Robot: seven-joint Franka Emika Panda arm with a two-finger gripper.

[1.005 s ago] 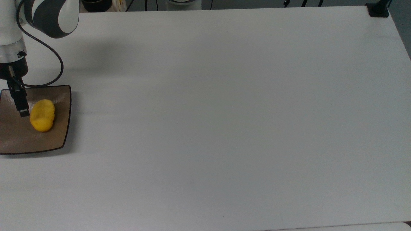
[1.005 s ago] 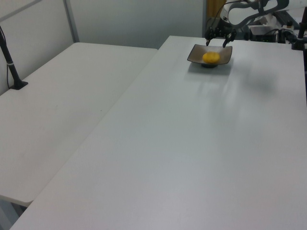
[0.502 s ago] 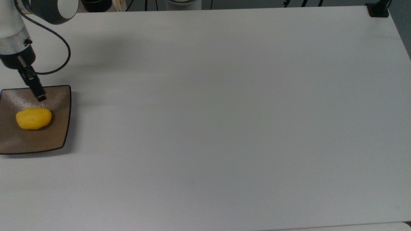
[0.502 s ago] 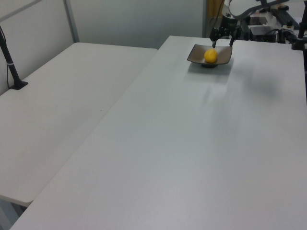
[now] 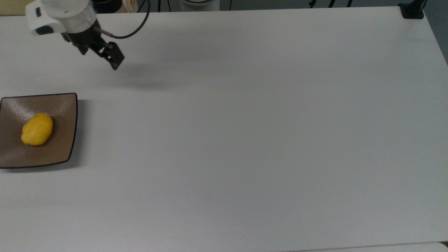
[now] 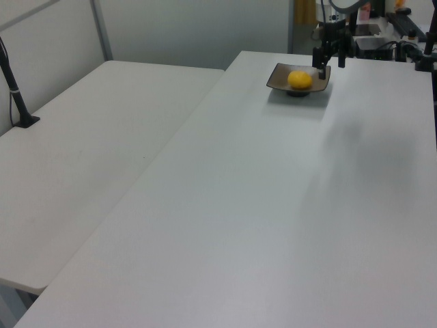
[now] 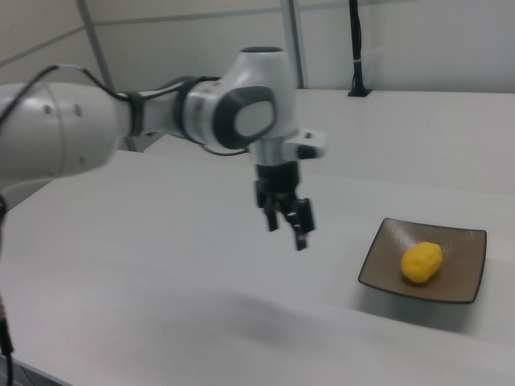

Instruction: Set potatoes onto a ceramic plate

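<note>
One potato (image 5: 36, 129) is all I count, a bright yellow oval lying in the well of one ceramic plate (image 5: 66, 105), with brown surface showing round it on every side. In the right view the potato (image 7: 422, 262) sits about at the plate's (image 7: 386, 265) middle, touching nothing but the dish. The plate rests flat on the white table (image 5: 245, 140) at the top view's left edge, partly cut off there.

One arm (image 7: 161, 112) is in my feeds, with one gripper (image 5: 110, 57) hanging in the air well apart from the plate, up and toward the top view's right of it. In the right view the gripper (image 7: 288, 217) points downward with a slight tilt, clear of the tabletop, and I see a gap between its two dark fingers (image 7: 303, 221) with nothing in it; I read the jaws as parted and empty. In the left view the gripper (image 6: 330, 58) appears just beside the plate's (image 6: 278, 77) far corner, though depth is hard for me to judge from that angle.

A black cable (image 5: 136, 24) loops off the wrist. One second white table (image 6: 82, 157) adjoins on the left view's left, carrying a black post (image 6: 15, 89). Some clutter sits beyond the far edge, too dim for me to name. Nothing stands between the gripper and the plate.
</note>
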